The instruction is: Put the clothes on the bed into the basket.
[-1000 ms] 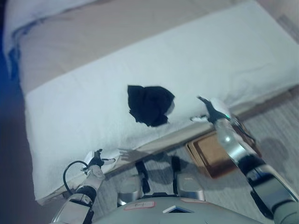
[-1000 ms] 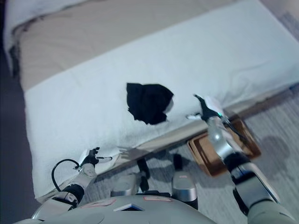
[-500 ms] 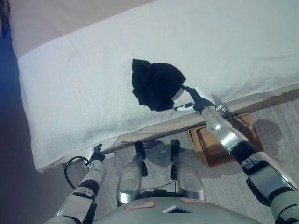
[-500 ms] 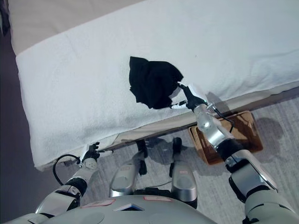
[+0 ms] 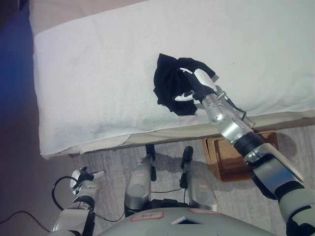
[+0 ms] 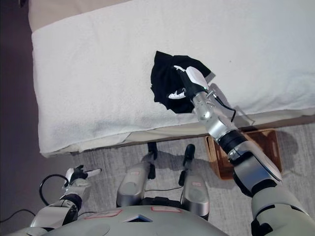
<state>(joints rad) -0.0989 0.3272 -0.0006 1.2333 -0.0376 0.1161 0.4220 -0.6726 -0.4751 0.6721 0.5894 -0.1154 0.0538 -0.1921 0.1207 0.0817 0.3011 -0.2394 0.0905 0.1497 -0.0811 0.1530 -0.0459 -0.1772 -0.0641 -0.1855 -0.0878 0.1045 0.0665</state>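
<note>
A crumpled black garment (image 5: 170,86) lies on the white bed cover (image 5: 98,83), near the bed's front edge. My right hand (image 5: 193,84) is over the garment's right part, fingers spread and open, resting on or just above the cloth. A brown basket (image 5: 221,162) stands on the floor by the bed's front edge, partly hidden under my right forearm; it also shows in the right eye view (image 6: 268,143). My left hand (image 5: 82,177) hangs low at the lower left over the floor, open and empty.
The bed's front edge (image 5: 147,137) runs across the middle of the view. Grey carpet (image 5: 108,160) lies in front of it. A beige sheet (image 5: 64,10) shows at the bed's far side.
The camera has shifted. My right hand has reached from the bed's edge onto the black garment. My left hand now sits away from the bed edge, over the floor.
</note>
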